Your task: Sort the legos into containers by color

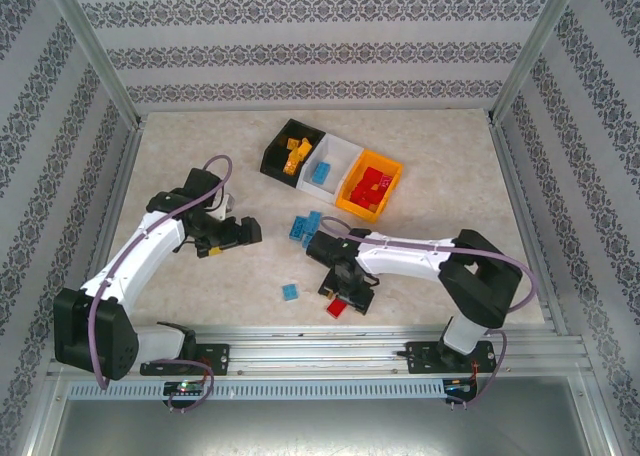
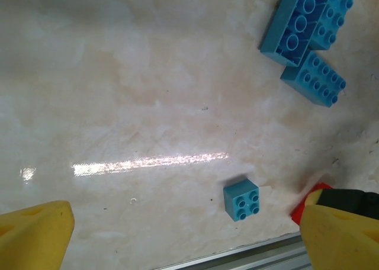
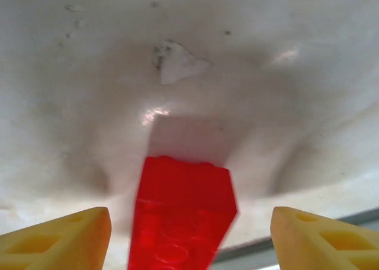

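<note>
Three bins stand in a row at the back: a black one (image 1: 283, 156) with yellow legos, a white one (image 1: 338, 154) with a blue lego, and an orange one (image 1: 355, 198) with red legos. Loose blue bricks (image 1: 305, 225) (image 2: 302, 24) lie mid-table, and a small blue brick (image 1: 290, 292) (image 2: 241, 199) sits nearer the front. My left gripper (image 1: 248, 232) (image 2: 186, 246) hangs wide open with nothing in it, left of the blue bricks. My right gripper (image 1: 345, 296) (image 3: 189, 243) is open low over a red brick (image 1: 338, 307) (image 3: 183, 217), which lies between its fingers with a gap on each side.
The metal rail (image 1: 330, 338) (image 2: 249, 255) runs along the table's front edge, close in front of the red brick. The cage's patterned walls enclose the table on three sides. Bare tabletop (image 1: 200, 156) stretches at the left and back.
</note>
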Robot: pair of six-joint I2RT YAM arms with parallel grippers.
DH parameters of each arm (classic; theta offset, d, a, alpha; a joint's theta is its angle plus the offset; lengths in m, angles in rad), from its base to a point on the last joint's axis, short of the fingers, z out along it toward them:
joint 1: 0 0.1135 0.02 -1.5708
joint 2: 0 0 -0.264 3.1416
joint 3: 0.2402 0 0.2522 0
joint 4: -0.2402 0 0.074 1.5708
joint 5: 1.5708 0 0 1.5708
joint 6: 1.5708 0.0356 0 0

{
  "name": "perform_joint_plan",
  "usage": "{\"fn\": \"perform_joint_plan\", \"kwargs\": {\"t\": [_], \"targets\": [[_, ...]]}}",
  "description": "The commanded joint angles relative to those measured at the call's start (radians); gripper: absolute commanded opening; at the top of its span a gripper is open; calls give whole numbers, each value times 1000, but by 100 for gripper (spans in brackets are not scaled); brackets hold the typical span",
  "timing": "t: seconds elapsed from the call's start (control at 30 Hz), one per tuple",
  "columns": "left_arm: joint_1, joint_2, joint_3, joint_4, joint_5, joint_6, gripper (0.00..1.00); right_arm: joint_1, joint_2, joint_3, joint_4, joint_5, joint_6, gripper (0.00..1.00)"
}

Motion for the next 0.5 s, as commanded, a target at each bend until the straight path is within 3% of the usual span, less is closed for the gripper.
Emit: {"fn": "perform_joint_plan", "kwargs": {"t": [0.0,0.07,0.27,0.47], "targets": [[1,-34,-12,-25,23,39,99,20,40,32,9,18,23,66],[0,-46,-21,-24,29,45,99,34,47,24,22,24,31,60],[-6,-88,-50,-54,34,50,99,38,17,2,50,36,29,30],[-79,-115,-110,-21,68,-9,99,-22,-24,78,-43,72,-63,28]]}}
